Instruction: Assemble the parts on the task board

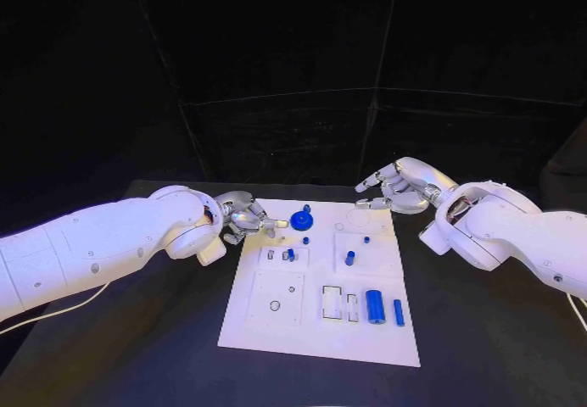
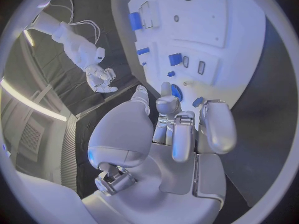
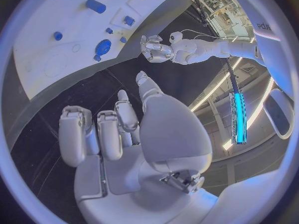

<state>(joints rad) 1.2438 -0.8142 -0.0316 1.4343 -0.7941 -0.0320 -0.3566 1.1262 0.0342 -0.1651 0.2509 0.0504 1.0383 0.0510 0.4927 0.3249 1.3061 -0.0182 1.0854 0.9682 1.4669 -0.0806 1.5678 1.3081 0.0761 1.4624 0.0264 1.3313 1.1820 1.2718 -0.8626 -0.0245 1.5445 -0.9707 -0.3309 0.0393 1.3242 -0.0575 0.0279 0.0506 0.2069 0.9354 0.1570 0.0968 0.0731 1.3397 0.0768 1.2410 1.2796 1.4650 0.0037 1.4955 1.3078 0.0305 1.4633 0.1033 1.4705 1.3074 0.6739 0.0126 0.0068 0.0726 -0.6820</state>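
Task board (image 1: 279, 326): white, with thin dark outlines of recesses
Round part (image 1: 302, 222): deep blue — a disc at the board's far end
Cylinder part (image 1: 376, 307): blue
Slim bar part (image 1: 399, 312): blue — same shade as the cylinder
Small pegs (image 1: 350, 257): blue
Table (image 1: 147, 356): black
Left hand (image 1: 248, 219): silver, on a white arm
Right hand (image 1: 398, 188): silver, on a white arm

From my seat the task board (image 1: 276, 326) looks like smooth matt white plastic, and the blue parts (image 1: 376, 306) on it look glossy, plastic-like. The left hand (image 1: 245, 218) and right hand (image 1: 401, 188) have a satin metallic sheen, and the table (image 1: 135, 356) looks matt black.
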